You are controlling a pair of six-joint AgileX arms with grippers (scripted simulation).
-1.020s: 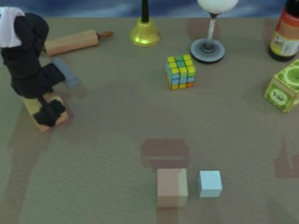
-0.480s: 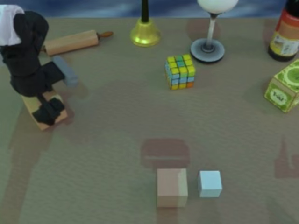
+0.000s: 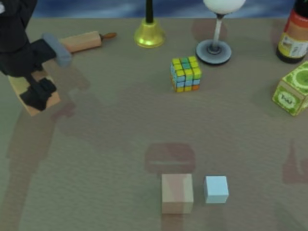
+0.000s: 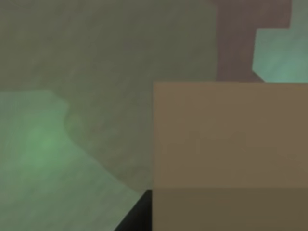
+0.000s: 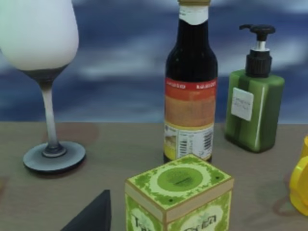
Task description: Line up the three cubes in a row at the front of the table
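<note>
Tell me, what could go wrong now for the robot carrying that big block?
The left gripper holds the yellowish-tan cube up at the table's far left. It might slip out and tumble. The rolling pin lies close by, so a swing could bump it. Setting it down beside the beige cube and pale blue cube could knock them crooked.

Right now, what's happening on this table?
The left gripper is at the table's far left, closed on the yellowish-tan cube and apparently holding it above the surface. The beige cube and the pale blue cube already sit close side by side near the front edge. The right arm is out of the top view. So two cubes are placed and the third is in hand.
</note>
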